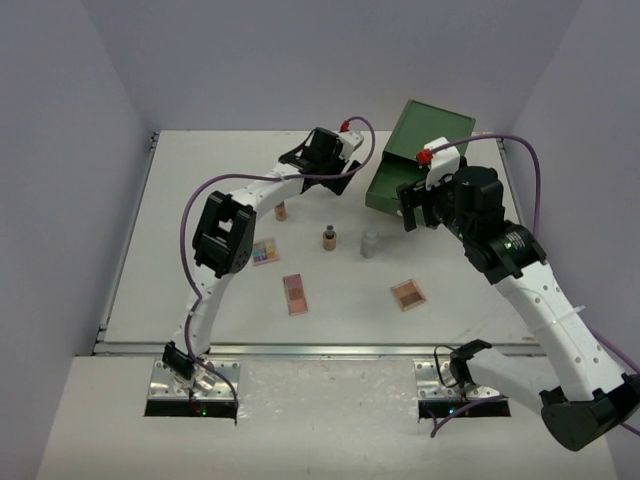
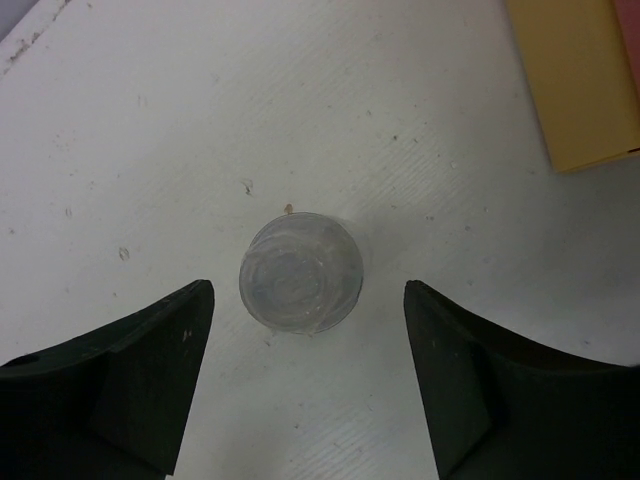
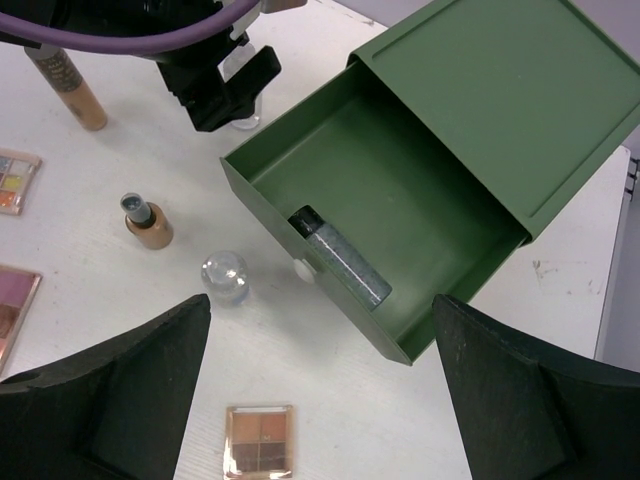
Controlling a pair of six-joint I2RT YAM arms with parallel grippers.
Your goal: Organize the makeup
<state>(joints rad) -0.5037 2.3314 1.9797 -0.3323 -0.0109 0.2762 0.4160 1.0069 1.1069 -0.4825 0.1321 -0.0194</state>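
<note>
A green drawer box [image 1: 425,150] is set at the far right of the white table [image 1: 150,250]. Its drawer [image 3: 400,190] is pulled open, and a white knob [image 3: 303,268] is fixed to its front. A yellow panel [image 2: 580,80] is seen in the left wrist view.

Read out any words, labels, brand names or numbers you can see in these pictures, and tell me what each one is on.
No text can be read in any view.
On the tan tube: small dark marks near its cap, too blurred to read.
On the brown palette, the clear bottle and the green drawer: no print shows.
</note>
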